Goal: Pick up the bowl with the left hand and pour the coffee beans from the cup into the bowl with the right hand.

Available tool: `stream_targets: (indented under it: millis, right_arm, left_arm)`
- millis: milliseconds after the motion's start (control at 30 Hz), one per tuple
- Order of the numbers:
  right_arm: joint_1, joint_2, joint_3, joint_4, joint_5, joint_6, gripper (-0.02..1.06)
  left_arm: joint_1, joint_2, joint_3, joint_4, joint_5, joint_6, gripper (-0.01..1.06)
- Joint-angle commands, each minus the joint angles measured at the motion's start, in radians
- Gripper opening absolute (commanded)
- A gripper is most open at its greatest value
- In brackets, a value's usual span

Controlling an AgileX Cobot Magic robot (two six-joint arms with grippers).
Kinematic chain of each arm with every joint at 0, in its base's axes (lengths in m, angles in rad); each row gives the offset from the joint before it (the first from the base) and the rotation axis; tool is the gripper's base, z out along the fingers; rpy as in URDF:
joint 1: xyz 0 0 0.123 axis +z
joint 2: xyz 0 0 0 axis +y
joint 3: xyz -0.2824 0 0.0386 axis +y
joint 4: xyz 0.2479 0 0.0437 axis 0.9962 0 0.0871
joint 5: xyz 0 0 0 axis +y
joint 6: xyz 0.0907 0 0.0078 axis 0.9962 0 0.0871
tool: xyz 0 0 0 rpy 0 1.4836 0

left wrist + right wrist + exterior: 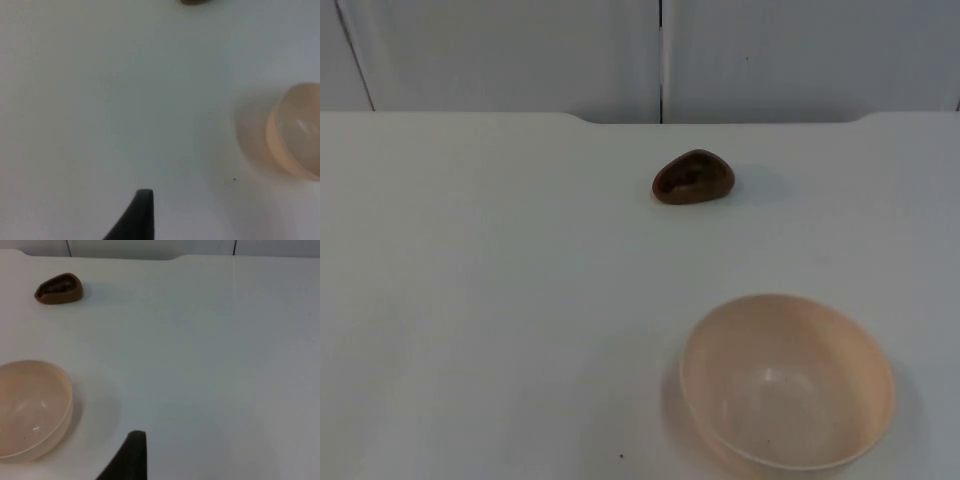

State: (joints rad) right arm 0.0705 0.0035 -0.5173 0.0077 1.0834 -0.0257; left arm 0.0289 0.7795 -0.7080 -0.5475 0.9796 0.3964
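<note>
A small brown cup (693, 178) with dark coffee beans inside stands on the white table toward the back, right of centre. It is also in the right wrist view (59, 289) and at the edge of the left wrist view (195, 2). A pale peach bowl (786, 382) sits empty and upright near the front right, well in front of the cup. My left gripper (141, 217) hovers over bare table to the left of the bowl (297, 132), apart from it. My right gripper (131, 457) hovers to the right of the bowl (30, 407), not touching it.
The white table (470, 300) stretches wide and bare to the left of both objects. It ends at the grey partition wall (520, 50) behind the cup. A tiny dark speck (621, 456) lies near the front edge.
</note>
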Motion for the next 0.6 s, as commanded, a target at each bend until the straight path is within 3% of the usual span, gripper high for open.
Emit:
stream_targets:
  millis: [0,333,567]
  right_arm:
    - [-0.005,-0.004,0.001,-0.002,-0.004,-0.009,1.05]
    - [-0.005,-0.004,0.001,-0.002,-0.004,-0.009,1.05]
    - [-0.005,-0.004,0.001,-0.002,-0.004,-0.009,1.05]
  left_arm:
    - [-0.004,0.017,-0.006,-0.019,-0.006,0.009,1.05]
    - [-0.009,0.099,-0.006,-0.053,-0.002,0.029,1.04]
    - [-0.083,0.150,-0.007,-0.088,-0.035,0.029,1.00]
